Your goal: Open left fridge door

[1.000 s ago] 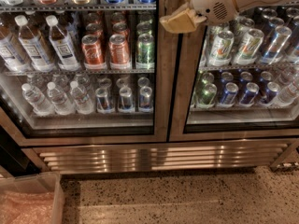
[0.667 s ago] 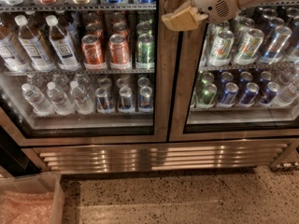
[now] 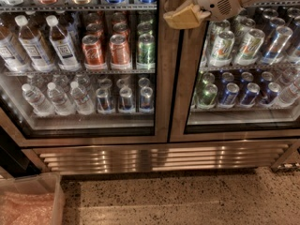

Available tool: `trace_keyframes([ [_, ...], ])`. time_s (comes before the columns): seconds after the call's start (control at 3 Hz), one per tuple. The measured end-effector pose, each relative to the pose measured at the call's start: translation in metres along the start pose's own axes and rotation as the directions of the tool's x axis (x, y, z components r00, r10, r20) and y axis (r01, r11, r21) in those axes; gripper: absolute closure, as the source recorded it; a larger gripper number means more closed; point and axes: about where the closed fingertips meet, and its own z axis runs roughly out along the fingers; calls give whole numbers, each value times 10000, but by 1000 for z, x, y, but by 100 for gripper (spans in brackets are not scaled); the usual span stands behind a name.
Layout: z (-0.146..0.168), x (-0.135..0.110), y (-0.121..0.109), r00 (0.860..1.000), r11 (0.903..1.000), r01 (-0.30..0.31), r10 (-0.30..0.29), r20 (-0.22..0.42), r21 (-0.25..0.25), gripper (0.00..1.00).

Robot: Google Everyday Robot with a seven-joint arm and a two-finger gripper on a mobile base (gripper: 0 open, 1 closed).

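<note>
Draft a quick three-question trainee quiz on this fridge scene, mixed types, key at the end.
1. True or false: the white-and-tan gripper hangs low, near the speckled floor.
2. Behind the steel-framed glass left fridge door, the red cans stand: A) below the small clear water bottles; B) on the shelf above them; C) on the fridge's bottom ledge.
3. Fill in: the left fridge door is ___ (open/shut).
Key: 1 false, it is at the top of the view, where the two doors meet; 2 B; 3 shut.
</note>
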Motion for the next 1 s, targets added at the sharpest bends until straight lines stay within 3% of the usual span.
trace_keyframes([
  [1.0, -5, -3, -1, 10000, 10000, 3, -3, 3, -8, 100],
])
